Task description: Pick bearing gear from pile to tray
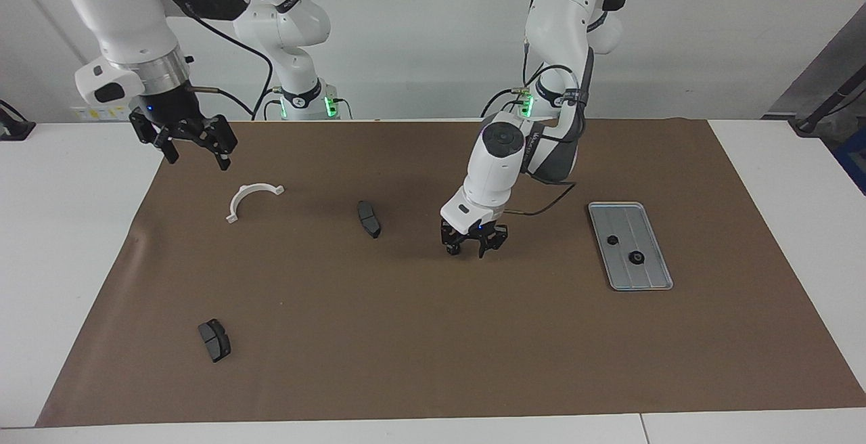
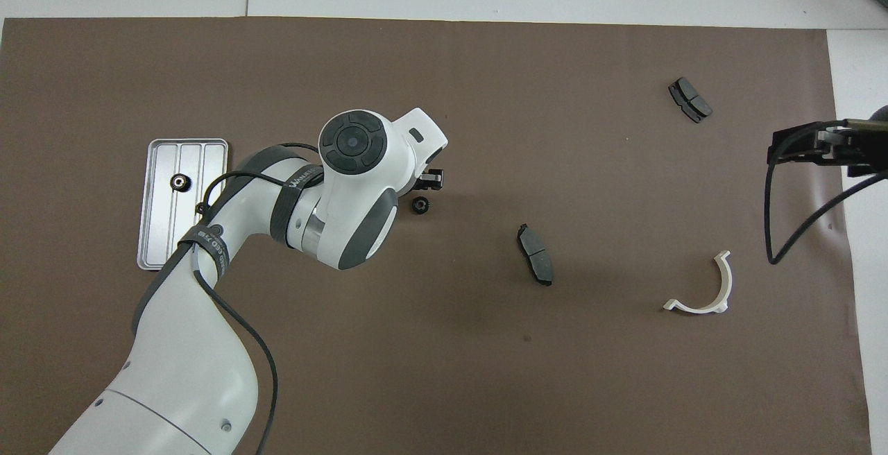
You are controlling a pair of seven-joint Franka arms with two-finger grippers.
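Note:
My left gripper (image 1: 473, 248) is low over the middle of the brown mat, open; one of its fingers (image 2: 434, 177) shows in the overhead view. A small black gear (image 2: 419, 205) lies on the mat right beside it; in the facing view the gear is hidden by the gripper. The silver grooved tray (image 1: 653, 217) lies toward the left arm's end and holds two black gears (image 1: 612, 240) (image 1: 636, 258). In the overhead view the tray (image 2: 158, 233) shows one gear (image 2: 180, 182). My right gripper (image 1: 196, 145) waits open, high over the mat's edge at the right arm's end.
The rest of the scattered pile: a dark brake pad (image 1: 369, 218) beside the left gripper, a second pad (image 1: 214, 340) farther from the robots, and a white curved bracket (image 1: 252, 199) under the right gripper's side. The left arm's cable (image 1: 548, 204) hangs near the tray.

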